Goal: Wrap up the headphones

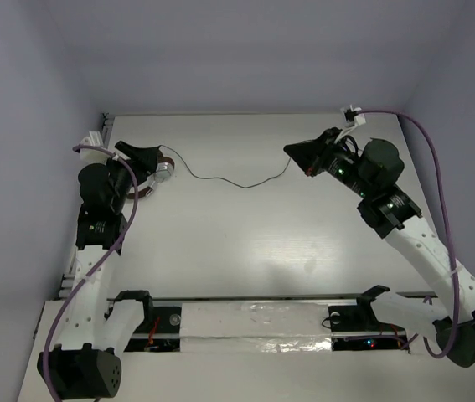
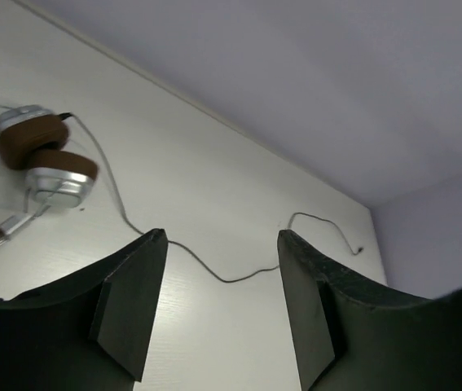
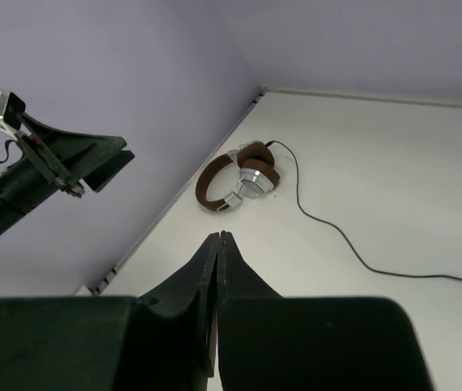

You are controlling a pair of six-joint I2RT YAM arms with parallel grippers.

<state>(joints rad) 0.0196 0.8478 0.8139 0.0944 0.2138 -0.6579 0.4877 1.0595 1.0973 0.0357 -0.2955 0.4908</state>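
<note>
The headphones (image 1: 160,172), with brown headband and pads and silver cups, lie on the white table at the far left. Their thin dark cord (image 1: 229,181) trails right across the table, and its plug end lies near my right gripper. My left gripper (image 1: 155,153) is open and empty, hovering well above and beside the headphones. In the left wrist view the headphones (image 2: 45,160) are at the left and the cord (image 2: 224,279) runs between the open fingers (image 2: 221,233). My right gripper (image 1: 290,150) is shut and empty above the cord's end. The right wrist view shows the closed tips (image 3: 218,235), the headphones (image 3: 243,174) and the cord (image 3: 338,234).
Purple walls close the table at the left (image 1: 19,167), the back and the right. A purple cable (image 1: 440,176) loops beside the right arm. The arms' base rail (image 1: 262,318) runs along the near edge. My left gripper also shows in the right wrist view (image 3: 92,160).
</note>
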